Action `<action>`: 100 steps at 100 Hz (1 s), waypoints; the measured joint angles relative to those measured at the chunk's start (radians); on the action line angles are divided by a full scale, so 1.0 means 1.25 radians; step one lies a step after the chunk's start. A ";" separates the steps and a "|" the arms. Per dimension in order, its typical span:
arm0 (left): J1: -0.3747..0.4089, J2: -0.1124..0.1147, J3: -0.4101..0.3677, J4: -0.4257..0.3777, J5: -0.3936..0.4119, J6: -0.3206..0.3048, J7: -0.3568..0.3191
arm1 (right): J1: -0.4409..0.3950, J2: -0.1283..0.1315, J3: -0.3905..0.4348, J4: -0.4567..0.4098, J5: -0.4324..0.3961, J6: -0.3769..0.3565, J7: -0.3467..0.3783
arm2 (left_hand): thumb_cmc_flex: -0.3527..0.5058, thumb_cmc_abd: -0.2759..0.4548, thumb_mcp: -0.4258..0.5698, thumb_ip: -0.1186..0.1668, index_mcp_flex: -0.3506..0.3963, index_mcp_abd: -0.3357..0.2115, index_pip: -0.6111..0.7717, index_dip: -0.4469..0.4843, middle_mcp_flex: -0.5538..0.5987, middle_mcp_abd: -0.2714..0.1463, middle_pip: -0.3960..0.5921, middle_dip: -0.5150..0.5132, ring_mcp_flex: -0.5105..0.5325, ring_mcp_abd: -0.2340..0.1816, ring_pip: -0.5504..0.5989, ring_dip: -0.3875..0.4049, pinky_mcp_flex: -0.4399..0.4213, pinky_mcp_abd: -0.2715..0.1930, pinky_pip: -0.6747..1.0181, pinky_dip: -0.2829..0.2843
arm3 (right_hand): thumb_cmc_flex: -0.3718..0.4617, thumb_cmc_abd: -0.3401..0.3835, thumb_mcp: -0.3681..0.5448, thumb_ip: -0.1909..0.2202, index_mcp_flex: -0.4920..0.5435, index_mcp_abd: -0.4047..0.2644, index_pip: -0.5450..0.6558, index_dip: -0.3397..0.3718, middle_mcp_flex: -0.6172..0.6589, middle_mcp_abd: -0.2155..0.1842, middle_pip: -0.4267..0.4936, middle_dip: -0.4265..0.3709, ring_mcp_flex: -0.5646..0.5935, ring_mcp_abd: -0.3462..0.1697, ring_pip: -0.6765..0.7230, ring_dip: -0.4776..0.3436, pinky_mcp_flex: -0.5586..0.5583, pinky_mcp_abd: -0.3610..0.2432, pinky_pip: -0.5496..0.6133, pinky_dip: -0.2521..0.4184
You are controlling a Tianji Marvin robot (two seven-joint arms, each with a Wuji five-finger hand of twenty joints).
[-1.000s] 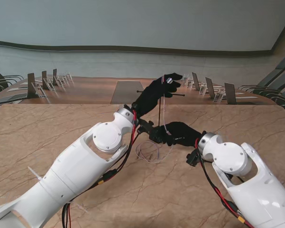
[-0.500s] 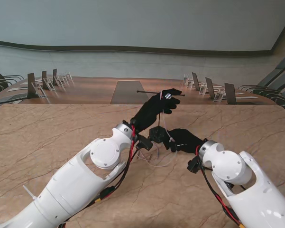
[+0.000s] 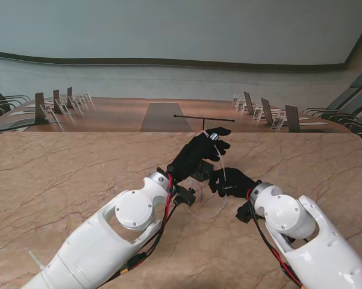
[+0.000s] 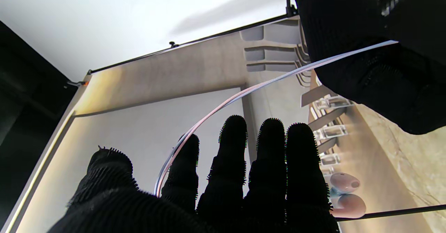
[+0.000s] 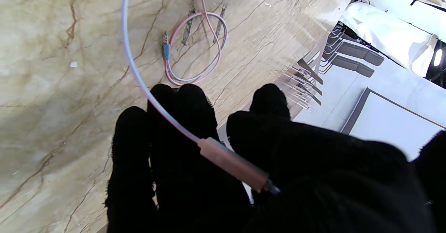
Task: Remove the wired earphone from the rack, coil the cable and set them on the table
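Right wrist alone shows the cable's plug (image 5: 166, 46).

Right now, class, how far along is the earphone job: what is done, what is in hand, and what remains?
Done: the earphone is off the rack. In hand: the left hand holds the cable, earbuds dangling beside it; the right hand holds the inline remote. The plug end lies looped on the table. Left: finish coiling and set it down.

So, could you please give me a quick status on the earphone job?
Left hand raised, cable across its fingers. Right hand shut on the inline remote. Plug end looped on table. Nothing in the way.
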 measured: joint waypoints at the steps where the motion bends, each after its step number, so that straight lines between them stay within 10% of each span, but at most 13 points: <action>1: 0.001 0.000 0.000 -0.001 0.000 0.000 0.001 | 0.000 0.000 -0.001 0.000 0.000 0.001 0.000 | 0.000 0.000 0.000 0.000 0.000 0.000 0.000 0.000 0.000 0.000 0.000 0.000 0.000 0.000 0.000 0.000 0.000 0.000 0.000 0.000 | 0.000 0.000 0.000 0.000 0.000 0.000 0.000 0.000 0.000 0.000 0.000 0.000 0.000 0.000 0.000 0.000 0.000 0.000 0.000 0.000; 56: 0.024 0.001 0.026 -0.020 0.009 -0.023 0.011 | 0.038 -0.003 -0.068 0.068 -0.008 0.026 -0.008 | 0.008 0.000 0.000 0.000 0.022 0.000 0.019 0.003 0.013 0.001 0.008 0.014 0.000 0.000 0.007 0.008 -0.003 -0.002 0.002 0.000 | 0.000 0.000 0.000 0.000 0.000 0.000 0.001 -0.001 -0.004 0.000 0.000 -0.008 -0.002 0.000 0.000 0.000 -0.009 0.000 0.002 0.000; 100: 0.035 0.007 0.047 -0.041 -0.006 -0.013 -0.018 | 0.096 -0.010 -0.095 0.129 -0.010 0.026 -0.019 | 0.036 0.000 0.000 0.000 0.023 0.009 0.020 0.003 0.049 0.046 0.050 0.039 0.072 0.066 0.047 0.021 0.065 0.072 0.049 0.016 | 0.000 0.000 0.000 0.000 0.000 0.000 0.001 0.000 -0.009 0.000 -0.001 -0.010 -0.003 0.000 0.000 0.000 -0.010 0.000 0.002 0.000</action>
